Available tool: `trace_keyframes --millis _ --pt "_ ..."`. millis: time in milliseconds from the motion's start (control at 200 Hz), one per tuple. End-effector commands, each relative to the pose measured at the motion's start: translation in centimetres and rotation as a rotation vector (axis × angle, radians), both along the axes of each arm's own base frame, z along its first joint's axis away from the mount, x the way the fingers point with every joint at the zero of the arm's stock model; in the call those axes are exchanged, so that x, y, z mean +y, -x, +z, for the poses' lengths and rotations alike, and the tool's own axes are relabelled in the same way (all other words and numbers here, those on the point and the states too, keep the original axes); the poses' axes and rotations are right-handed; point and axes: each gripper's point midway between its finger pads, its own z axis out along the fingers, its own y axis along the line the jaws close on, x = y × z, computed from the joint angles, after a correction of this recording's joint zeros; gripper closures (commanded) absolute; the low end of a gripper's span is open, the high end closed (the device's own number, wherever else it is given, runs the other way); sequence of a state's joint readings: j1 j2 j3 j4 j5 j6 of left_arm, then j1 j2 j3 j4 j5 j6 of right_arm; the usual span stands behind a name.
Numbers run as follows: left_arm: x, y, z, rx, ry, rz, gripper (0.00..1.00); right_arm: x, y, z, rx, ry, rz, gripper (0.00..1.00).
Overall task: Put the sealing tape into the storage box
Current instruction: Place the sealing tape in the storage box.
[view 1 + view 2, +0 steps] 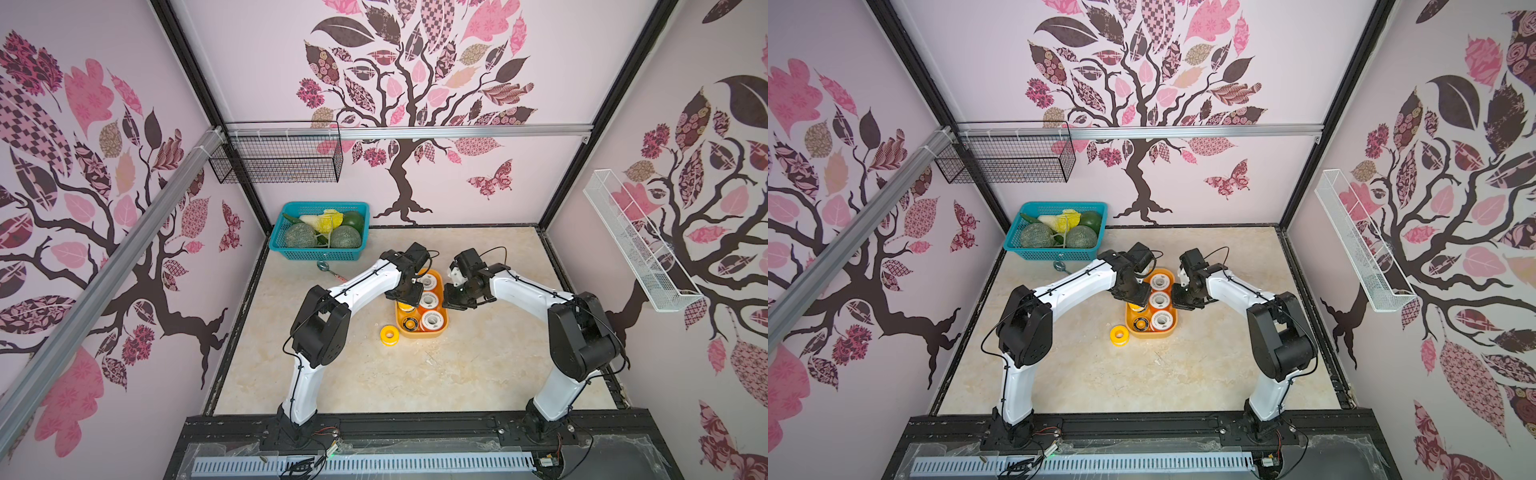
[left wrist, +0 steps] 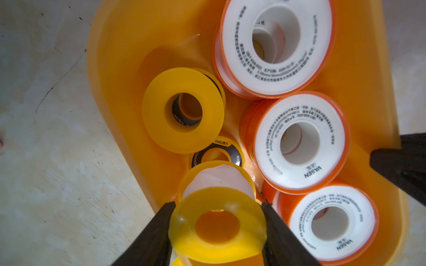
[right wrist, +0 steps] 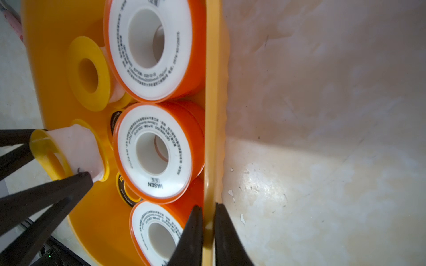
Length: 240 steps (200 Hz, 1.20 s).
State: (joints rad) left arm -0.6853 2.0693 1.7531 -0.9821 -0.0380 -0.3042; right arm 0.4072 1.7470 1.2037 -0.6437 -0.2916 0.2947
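Note:
The storage box (image 1: pixel 422 334) is an orange-yellow tub in mid-table. Three orange-and-white sealing tape rolls (image 2: pixel 299 142) lie in it, beside a yellow spool (image 2: pixel 184 110) and a black-labelled one (image 2: pixel 216 154). My left gripper (image 2: pixel 218 203) hangs over the box's left side, shut on a yellow sealing tape spool (image 2: pixel 217 230) with white tape on it. My right gripper (image 3: pixel 208 206) is shut on the box's right wall (image 3: pixel 211 92), one finger inside and one outside. Another yellow sealing tape (image 1: pixel 389 333) lies on the table just left of the box's near corner.
A teal basket (image 1: pixel 320 249) of vegetables stands at the back left, with a spoon (image 1: pixel 328 269) in front of it. A black wire basket (image 1: pixel 278 158) hangs on the back rail. On the right wall is a white mesh rack (image 1: pixel 636 241).

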Motion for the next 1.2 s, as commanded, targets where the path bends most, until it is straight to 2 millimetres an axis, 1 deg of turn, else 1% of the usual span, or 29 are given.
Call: trace_keyframes --millis 0,250,415,650,970,1195 --pt "-0.1 -0.6 0.2 -0.012 -0.015 -0.012 0.41 0.6 -1.1 2.8 -0.073 -0.027 0.008 0.84" --pt "-0.1 -1.0 -0.5 -0.011 -0.038 -0.013 0.41 0.6 -1.1 2.8 -0.073 -0.028 0.011 0.84" --pt "-0.3 -1.0 -0.8 0.001 -0.036 -0.018 0.4 0.6 -1.1 2.7 -0.071 -0.027 0.011 0.84" --pt "-0.1 -1.0 -1.4 0.007 -0.053 -0.017 0.4 0.7 -1.1 2.7 -0.068 -0.026 0.015 0.84" --pt "-0.1 -1.3 -1.5 -0.001 -0.06 -0.014 0.39 0.6 -1.0 2.6 -0.065 -0.026 0.016 0.84" --pt "-0.3 -1.3 -1.7 0.004 -0.054 -0.014 0.37 0.6 -1.0 2.6 -0.063 -0.025 0.017 0.84"
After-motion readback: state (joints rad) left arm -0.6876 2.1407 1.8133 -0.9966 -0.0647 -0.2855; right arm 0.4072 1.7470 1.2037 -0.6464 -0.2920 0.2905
